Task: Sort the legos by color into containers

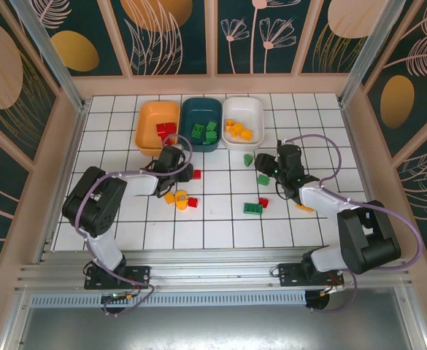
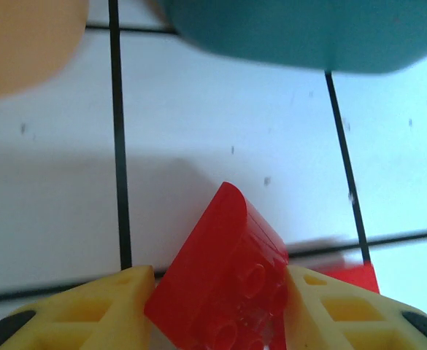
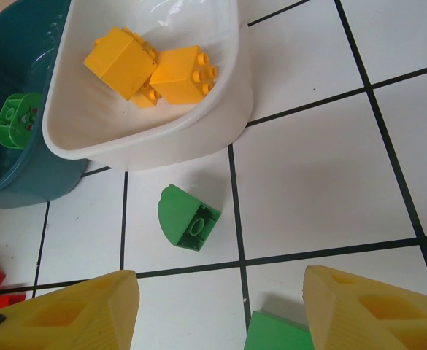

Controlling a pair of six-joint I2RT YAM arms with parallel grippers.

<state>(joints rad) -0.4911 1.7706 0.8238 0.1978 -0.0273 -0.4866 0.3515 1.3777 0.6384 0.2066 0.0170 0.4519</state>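
The left gripper (image 2: 220, 310) has its jaws clamped on a red brick (image 2: 224, 277). Both yellow fingers (image 2: 89, 306) touch its sides and the brick sits tilted, studs toward the cam. Its lower part is cut off by the frame edge. A second red piece (image 2: 355, 275) peeks out behind the right finger, mostly hidden. The orange tub (image 2: 23, 44) and teal tub (image 2: 308, 33) are near ahead, both blurred and cut off at the top.

In the top view the left gripper (image 1: 173, 159) is just in front of these two tubs, and the held brick is hidden under it.

The right gripper (image 3: 220, 306) has its jaws wide apart w/ nothing gripped. A curved green brick (image 3: 189, 219) lies on the tiled table (image 3: 315, 182) ahead of it, apart from the fingers and just beside the white tub (image 3: 220, 124). Another green piece (image 3: 279, 332) is between the fingers, only its top corner in the frame.

The white tub holds yellow bricks (image 3: 155, 69); approx. three, one half covered. At the left edge of this view the teal tub holds a green round piece (image 3: 16, 120).

From above, a yellow brick (image 1: 304, 207) is partly covered by the right arm.
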